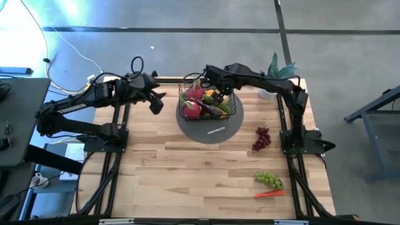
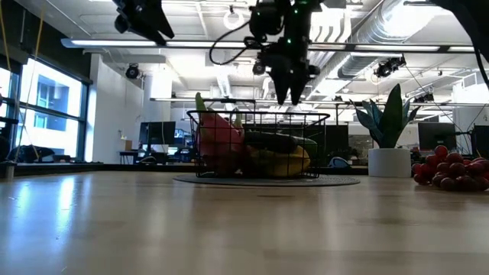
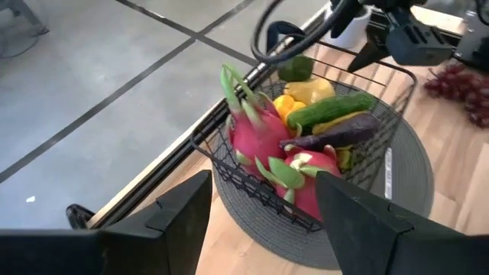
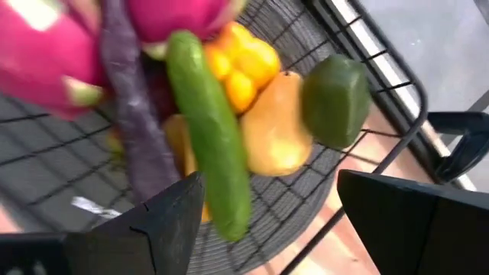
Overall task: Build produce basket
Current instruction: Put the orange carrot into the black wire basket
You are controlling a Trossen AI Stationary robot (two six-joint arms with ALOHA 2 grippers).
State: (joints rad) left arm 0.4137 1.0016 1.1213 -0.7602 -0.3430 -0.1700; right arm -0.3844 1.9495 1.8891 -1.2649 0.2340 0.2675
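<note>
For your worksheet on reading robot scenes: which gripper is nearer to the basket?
Right. The right gripper hangs open just above the basket, over the produce inside. The left gripper, also open, is raised beside the basket, off its left side.

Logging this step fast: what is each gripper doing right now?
Left gripper: open, empty, beside the basket.
Right gripper: open, empty, above the produce in the basket.

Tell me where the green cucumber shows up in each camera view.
High view: cucumber at the basket's right side.
Low view: lying across the top of the produce.
Left wrist view: slanting beside the purple eggplant.
Right wrist view: centre, running diagonally.
Shared landmark: the black wire basket.
</note>
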